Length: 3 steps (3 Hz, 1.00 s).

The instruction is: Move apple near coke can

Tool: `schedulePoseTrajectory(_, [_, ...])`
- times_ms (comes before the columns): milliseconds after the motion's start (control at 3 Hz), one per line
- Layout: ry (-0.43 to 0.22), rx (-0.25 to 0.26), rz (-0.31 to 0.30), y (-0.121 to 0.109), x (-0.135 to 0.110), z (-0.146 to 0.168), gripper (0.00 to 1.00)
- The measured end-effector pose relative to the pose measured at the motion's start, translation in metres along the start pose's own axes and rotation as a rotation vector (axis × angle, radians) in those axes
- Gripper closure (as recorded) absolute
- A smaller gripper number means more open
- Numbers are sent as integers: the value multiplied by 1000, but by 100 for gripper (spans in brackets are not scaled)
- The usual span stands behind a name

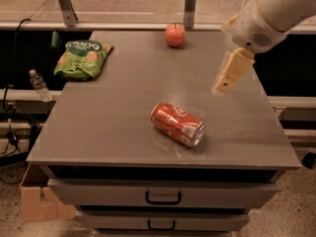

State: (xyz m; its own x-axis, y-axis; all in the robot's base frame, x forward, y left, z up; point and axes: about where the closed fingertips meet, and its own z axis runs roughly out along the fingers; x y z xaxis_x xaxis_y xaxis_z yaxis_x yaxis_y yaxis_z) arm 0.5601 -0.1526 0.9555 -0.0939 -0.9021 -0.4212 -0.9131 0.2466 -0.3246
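Camera view looks down on a grey surface (98, 132) with drawers (163, 196) beneath it. The apple (175, 34) sits upright right at the far edge, a little right of the middle. The can (177, 124) lies on its side near the front edge, also slightly right of the middle, with its silver end turned toward the front right corner. The two are well apart, with bare surface between them. A green snack bag (81, 58) lies at the far left corner, out of the way.

The gripper (222, 85) hangs in the air over the right side of the surface, near the right edge and about level with the gap between apple and can. It touches nothing and carries nothing. It is fully open.

As I judge it, the job has hardly begun: the apple is not yet grasped. What is left is to reach to the far edge, take hold of the apple, carry it toward the front and set it down just beside the can.
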Motion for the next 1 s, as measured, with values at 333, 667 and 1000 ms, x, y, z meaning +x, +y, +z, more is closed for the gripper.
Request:
schedulePoseTrajectory(333, [-67,13,34,-38,-22,42,0])
schedulePoseTrajectory(667, [-67,13,34,-38,-22,42,0])
schedulePoseTrajectory(1000, [-118,49,64,-50,-34,53,0])
